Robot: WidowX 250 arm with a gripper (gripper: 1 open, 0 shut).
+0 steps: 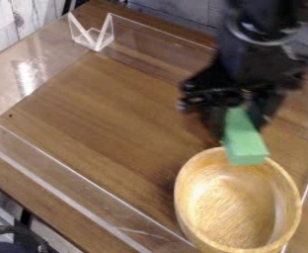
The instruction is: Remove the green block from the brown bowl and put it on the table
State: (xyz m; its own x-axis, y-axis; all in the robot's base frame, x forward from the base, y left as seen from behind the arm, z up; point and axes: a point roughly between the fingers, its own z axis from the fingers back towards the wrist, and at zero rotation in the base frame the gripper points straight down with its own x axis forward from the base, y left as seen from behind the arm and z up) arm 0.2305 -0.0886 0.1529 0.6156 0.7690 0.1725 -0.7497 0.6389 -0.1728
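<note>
Green block, just one, gripped in one dark hand, above one bowl.

Toward eleven o'clock stands a small clear plastic bracket with angular sides. White-grey wooden planks fill the corner at about ten to eleven o'clock. Dark, blurred equipment with a black cable occupies the seven-to-eight o'clock corner.

The dark robot arm, blurred, reaches in from the top right of the view with its bulky wrist angled downward, its black fingers pointing down at the lower end and closed on something between them, the fingertips partly hidden.
</note>
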